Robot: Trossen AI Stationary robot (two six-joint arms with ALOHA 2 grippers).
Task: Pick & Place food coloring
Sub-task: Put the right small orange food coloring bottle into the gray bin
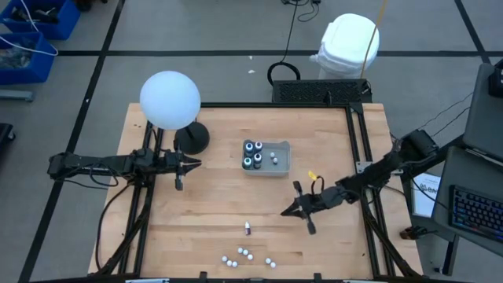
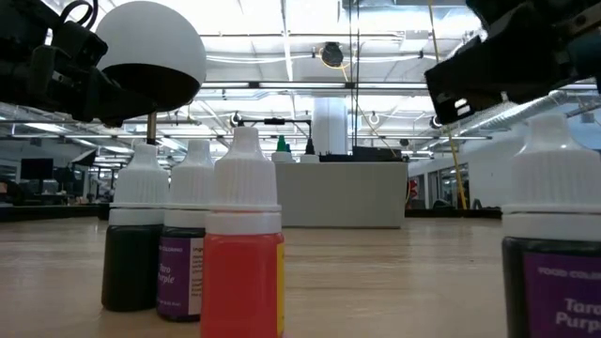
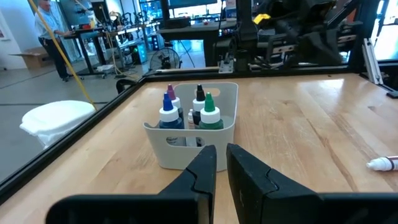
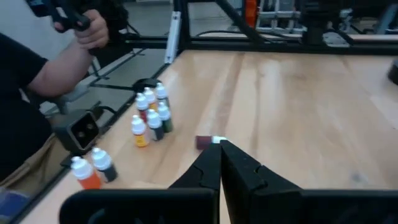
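Right gripper [image 1: 297,209]: fingers pressed shut, nothing held, hovering over bare wood. Fallen bottle [image 4: 208,142], dark red with white cap, lay on its side just ahead of the fingertips; probably the next pick, so a reopening would be needed first. Loose bottles [image 1: 245,255] stood clustered beyond it near the table edge, close enough together to crowd a grasp. Person's hand [image 4: 93,34] and sleeve present past that edge.

Left gripper [image 3: 221,163]: narrow gap between fingers, nothing held, waiting with the tray [image 3: 177,140] straight ahead. Tray already held six upright bottles; presumably the drop point. Lamp [image 1: 170,100] stood beside the left arm, clear of both paths.
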